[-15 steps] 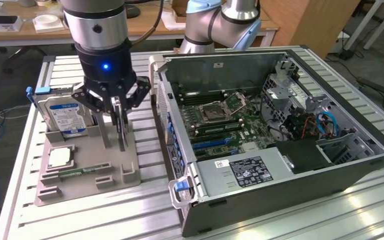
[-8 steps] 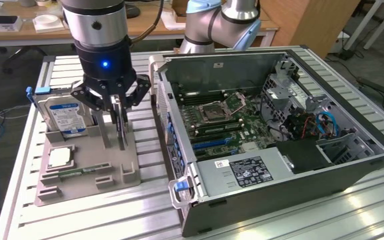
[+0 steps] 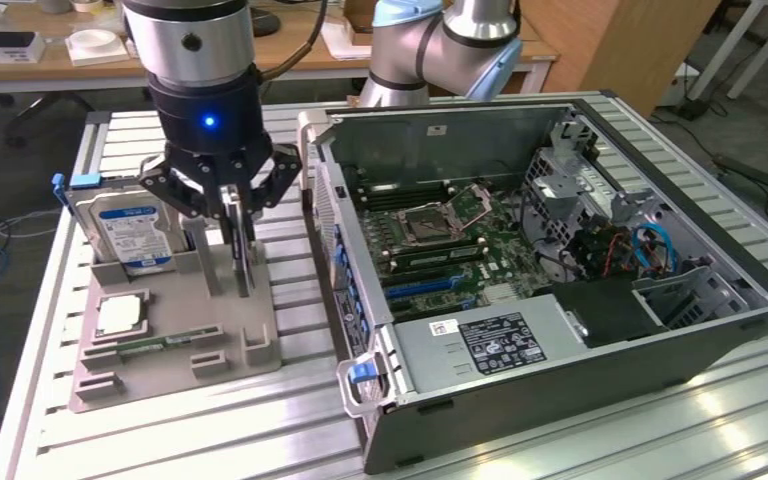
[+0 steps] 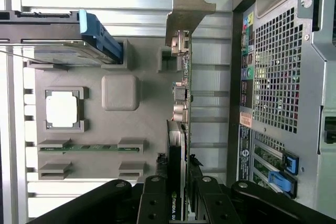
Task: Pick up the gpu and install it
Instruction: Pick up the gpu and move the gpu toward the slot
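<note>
The gpu (image 3: 240,258) is a thin black card standing on edge over the grey holder tray (image 3: 231,355). In the wrist view the gpu (image 4: 179,103) shows edge-on, its metal bracket (image 4: 188,4) at the far end. My gripper (image 3: 231,212) comes down on it from above. The gripper (image 4: 177,203) is shut on the card's top edge, one black finger (image 4: 154,199) on each side. The card's lower edge is clear of the tray's slot.
On the tray, a silver hard drive (image 3: 128,228) stands by the card, with a CPU (image 3: 117,315) and a green memory stick (image 3: 157,343) nearer its front. The open computer case (image 3: 651,330) with its motherboard (image 3: 438,240) lies on the exterior view's right.
</note>
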Tool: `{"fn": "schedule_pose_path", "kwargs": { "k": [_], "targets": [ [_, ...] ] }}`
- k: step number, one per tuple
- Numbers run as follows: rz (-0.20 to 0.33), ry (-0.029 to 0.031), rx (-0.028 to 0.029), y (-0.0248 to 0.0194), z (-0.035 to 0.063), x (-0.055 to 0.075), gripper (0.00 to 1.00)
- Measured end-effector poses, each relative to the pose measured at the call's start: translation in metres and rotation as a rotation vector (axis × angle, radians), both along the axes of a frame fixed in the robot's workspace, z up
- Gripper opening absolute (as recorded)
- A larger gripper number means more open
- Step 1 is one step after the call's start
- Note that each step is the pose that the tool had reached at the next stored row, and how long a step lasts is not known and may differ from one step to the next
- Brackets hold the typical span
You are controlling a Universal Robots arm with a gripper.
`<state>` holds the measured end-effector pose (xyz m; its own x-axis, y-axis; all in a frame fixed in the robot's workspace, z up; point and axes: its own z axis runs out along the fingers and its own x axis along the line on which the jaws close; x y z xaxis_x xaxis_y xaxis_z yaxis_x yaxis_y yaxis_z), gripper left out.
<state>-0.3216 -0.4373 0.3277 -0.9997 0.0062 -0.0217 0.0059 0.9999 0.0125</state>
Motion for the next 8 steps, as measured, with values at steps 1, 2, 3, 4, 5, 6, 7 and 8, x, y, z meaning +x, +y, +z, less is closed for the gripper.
{"fn": "schedule_pose_path", "kwargs": {
  "k": [1, 2, 3, 4, 5, 6, 7, 8],
  "targets": [
    [0.000, 0.0000, 0.0000, 0.0000, 0.0009, 0.0000, 0.26],
    [0.000, 0.0000, 0.0000, 0.0000, 0.0018, 0.0000, 0.26],
    [0.000, 0.0000, 0.0000, 0.0000, 0.0028, 0.0000, 0.26],
    [0.000, 0.0000, 0.0000, 0.0000, 0.0037, 0.0000, 0.26],
    [0.000, 0.0000, 0.0000, 0.0000, 0.0046, 0.0000, 0.26],
    [0.000, 0.0000, 0.0000, 0.0000, 0.0055, 0.0000, 0.26],
    [0.000, 0.0000, 0.0000, 0.0000, 0.0063, 0.0000, 0.26],
    [0.000, 0.0000, 0.0001, 0.0000, 0.0070, 0.0000, 0.26]
  ]
}}
